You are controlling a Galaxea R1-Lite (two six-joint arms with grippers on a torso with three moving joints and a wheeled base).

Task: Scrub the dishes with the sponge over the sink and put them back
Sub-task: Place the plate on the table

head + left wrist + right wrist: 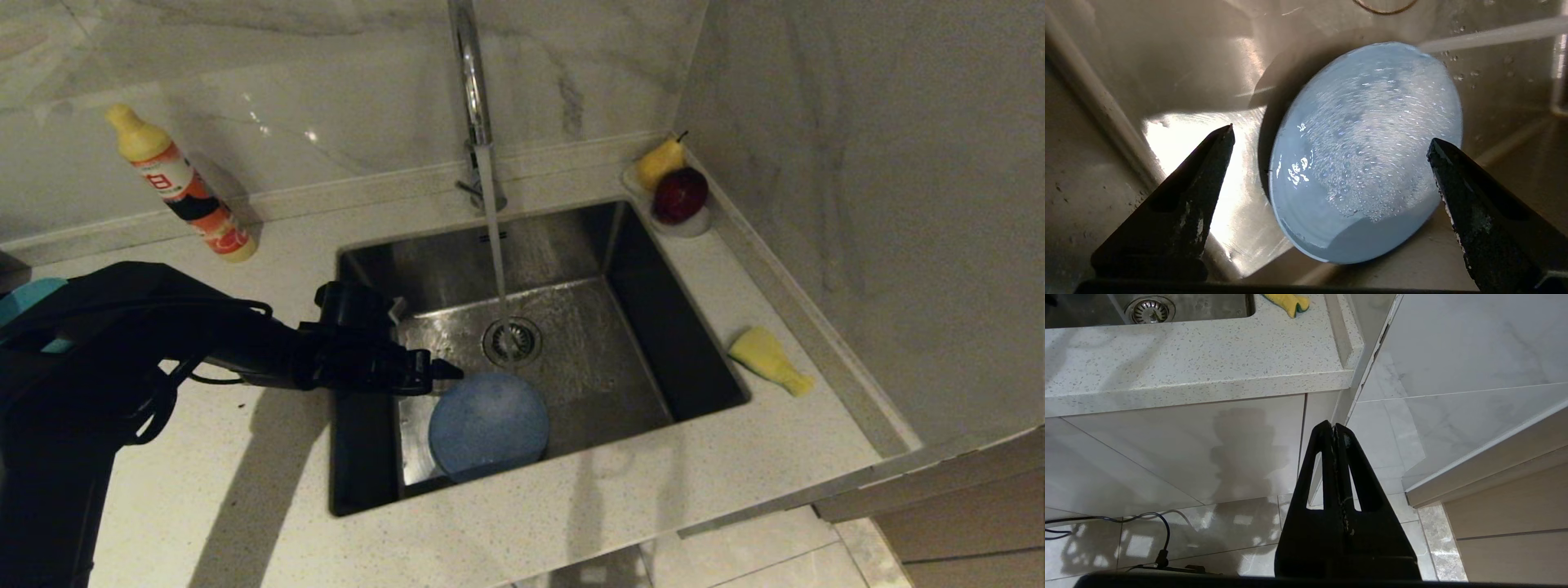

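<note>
One of the dishes, a light-blue plate, leans tilted against the near wall of the steel sink, its face covered with drops and suds. My left gripper hangs over the sink's left side just above the plate's upper rim, open and holding nothing. In the left wrist view the plate lies between and beyond the spread fingers of the left gripper. The yellow sponge lies on the counter right of the sink. My right gripper is parked below the counter edge, shut and empty.
Water runs from the chrome tap onto the drain strainer. A detergent bottle stands on the counter at back left. A clear dish with a pear and a red apple sits at the back right corner by the wall.
</note>
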